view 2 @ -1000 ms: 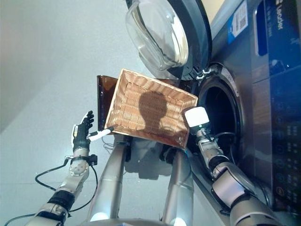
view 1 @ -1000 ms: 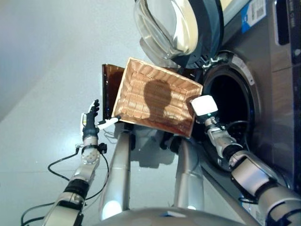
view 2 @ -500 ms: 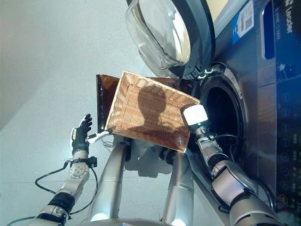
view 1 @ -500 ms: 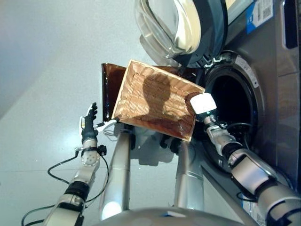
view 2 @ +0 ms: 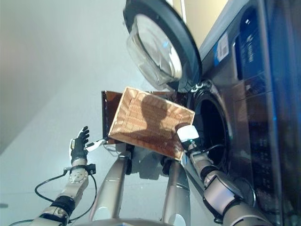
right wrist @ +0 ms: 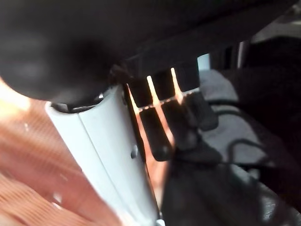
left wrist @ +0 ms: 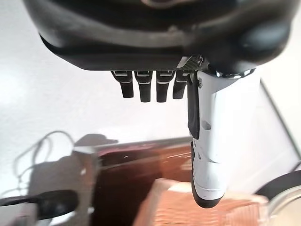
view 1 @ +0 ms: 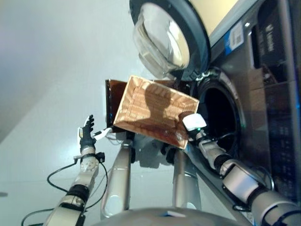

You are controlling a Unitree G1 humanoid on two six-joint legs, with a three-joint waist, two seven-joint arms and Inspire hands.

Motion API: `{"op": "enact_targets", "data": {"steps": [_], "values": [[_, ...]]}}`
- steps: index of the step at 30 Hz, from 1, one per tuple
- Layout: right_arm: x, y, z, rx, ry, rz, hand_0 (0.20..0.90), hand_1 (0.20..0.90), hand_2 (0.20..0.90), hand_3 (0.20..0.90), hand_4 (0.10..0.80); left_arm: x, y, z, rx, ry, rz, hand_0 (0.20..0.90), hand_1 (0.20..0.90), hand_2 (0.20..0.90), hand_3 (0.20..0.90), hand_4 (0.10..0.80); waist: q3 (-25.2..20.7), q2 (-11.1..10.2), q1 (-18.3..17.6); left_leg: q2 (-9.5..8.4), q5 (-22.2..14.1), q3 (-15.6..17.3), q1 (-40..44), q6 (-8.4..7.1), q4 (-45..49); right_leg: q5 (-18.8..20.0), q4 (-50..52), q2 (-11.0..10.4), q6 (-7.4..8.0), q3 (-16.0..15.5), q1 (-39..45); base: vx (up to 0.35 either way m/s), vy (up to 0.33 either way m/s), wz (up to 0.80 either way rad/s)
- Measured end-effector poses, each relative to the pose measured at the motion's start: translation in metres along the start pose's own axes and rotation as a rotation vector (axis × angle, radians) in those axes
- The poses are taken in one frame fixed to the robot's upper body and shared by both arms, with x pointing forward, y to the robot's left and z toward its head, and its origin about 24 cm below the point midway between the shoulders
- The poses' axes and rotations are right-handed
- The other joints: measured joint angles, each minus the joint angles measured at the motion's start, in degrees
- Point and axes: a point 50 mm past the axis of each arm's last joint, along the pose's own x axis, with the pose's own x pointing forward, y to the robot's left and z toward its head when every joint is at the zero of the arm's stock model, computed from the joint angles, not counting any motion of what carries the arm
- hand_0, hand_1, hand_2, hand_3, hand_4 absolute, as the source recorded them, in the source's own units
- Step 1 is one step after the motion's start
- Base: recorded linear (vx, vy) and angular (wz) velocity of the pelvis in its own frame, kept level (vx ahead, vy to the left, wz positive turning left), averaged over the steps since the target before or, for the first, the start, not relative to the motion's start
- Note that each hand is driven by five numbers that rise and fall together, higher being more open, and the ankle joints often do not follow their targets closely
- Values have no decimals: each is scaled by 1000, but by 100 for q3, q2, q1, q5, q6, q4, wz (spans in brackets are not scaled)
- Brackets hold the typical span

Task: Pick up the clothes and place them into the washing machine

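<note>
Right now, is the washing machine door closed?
No, the round glass door is swung wide open, leaving the dark drum opening exposed.

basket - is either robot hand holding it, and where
Right robot hand grips the wicker basket at its rim nearest the washing machine opening. Left robot hand is open, empty.

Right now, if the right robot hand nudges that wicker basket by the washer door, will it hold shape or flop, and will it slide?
The wicker basket looks like stiff woven cane with straight rims, so it should probably keep its shape. No clothes show in it, so it is likely light and may shift easily. The right robot hand sits at its corner; a push there could pivot it.
</note>
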Motion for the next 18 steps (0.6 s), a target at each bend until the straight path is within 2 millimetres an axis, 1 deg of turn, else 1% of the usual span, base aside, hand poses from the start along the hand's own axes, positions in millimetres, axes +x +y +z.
{"op": "enact_targets", "data": {"steps": [1,2,3,4,5,6,7,8,9,10,11,12,13,14,15,17,18], "values": [[0,0,-2,116,42,-5,900,900,900,900,800,-1,1,-3,7,14,2,900,900,900,900,800,18,41,-9,3,93,41,287,10,-281,86,-239,27,54,4,257,26,116,-12],[0,-2,-5,209,76,-16,900,900,900,900,800,-1,1,-4,8,18,3,900,900,900,900,800,54,84,-9,-6,148,73,417,40,-379,175,-358,28,33,4,377,121,210,-16],[2,-6,-7,361,134,-44,900,900,900,900,800,-2,0,-6,6,24,1,900,900,900,900,800,104,148,-21,-5,201,114,602,68,-549,247,-554,48,94,7,562,142,135,-13],[2,-7,-8,439,160,-55,900,900,900,900,800,-3,0,-7,5,28,0,900,900,900,900,800,154,183,-19,-2,237,136,711,72,-632,303,-633,66,91,10,671,179,180,-20],[0,-6,-9,611,218,-70,900,900,900,900,800,-7,-2,-13,7,55,-1,900,900,900,900,800,208,259,-15,-1,296,223,1075,117,-855,400,-879,84,120,37,993,132,141,-27],[-1,-4,-5,686,235,-71,900,900,900,900,800,-10,-2,-18,5,74,0,900,900,900,900,800,225,291,-26,-13,299,283,1308,129,-969,441,-1007,93,145,81,1196,132,141,-24],[-1,-4,-5,686,235,-71,900,900,900,900,800,-10,-2,-18,5,74,0,900,900,900,900,800,225,291,-26,-13,299,283,1308,129,-969,441,-1007,93,145,81,1196,136,160,-41],[-3,0,9,917,281,-81,900,900,900,900,800,-21,2,-33,14,120,5,900,900,900,900,800,214,350,-38,-15,284,411,1842,166,-1230,540,-1331,136,210,188,1679,136,166,-34],[-8,8,12,1003,309,-70,900,900,900,900,800,-23,2,-36,16,129,3,900,900,900,900,800,194,380,-87,-29,282,444,1972,169,-1296,568,-1443,140,230,224,1813,133,167,-39],[-8,6,14,1068,321,-84,900,900,900,900,800,-24,2,-37,16,134,3,900,900,900,900,800,190,395,-76,-28,299,465,2049,189,-1355,608,-1503,150,244,243,1875,95,123,-19],[-10,12,18,1210,383,-80,900,900,900,900,800,-25,2,-39,16,142,3,900,900,900,900,800,170,407,-64,-35,289,560,2161,202,-1407,653,-1593,149,272,302,1975,104,123,-25],[-14,19,20,1279,427,-69,900,900,900,900,800,-26,2,-39,17,145,2,900,900,900,900,800,172,412,-74,-56,283,599,2238,212,-1444,689,-1621,149,281,340,2027,167,182,-23],[-18,24,19,1379,476,-62,900,900,900,900,800,-27,1,-40,19,150,-1,900,900,900,900,800,156,439,-77,-75,269,615,2299,235,-1451,717,-1666,134,296,353,2093,158,178,-15],[-24,34,18,1506,551,-52,900,900,900,900,800,-28,0,-41,17,156,-6,900,900,900,900,800,137,469,-105,-101,259,627,2412,252,-1498,739,-1744,116,328,363,2221,149,201,-6],[-29,43,18,1549,593,-34,900,900,900,900,800,-29,0,-43,18,159,-9,900,900,900,900,800,124,483,-124,-123,260,646,2486,255,-1535,752,-1779,114,346,376,2283,85,141,-7],[-44,64,16,1698,716,-7,900,900,900,900,800,-36,-1,-50,36,183,-35,900,900,900,900,800,18,548,-182,-194,220,717,2730,333,-1628,789,-1906,64,407,472,2489,145,259,-18],[-49,69,16,1723,740,4,900,900,900,900,800,-38,-1,-53,41,191,-40,900,900,900,900,800,-48,563,-201,-231,214,749,2742,342,-1649,805,-1930,56,431,499,2491,160,287,-25]]}}
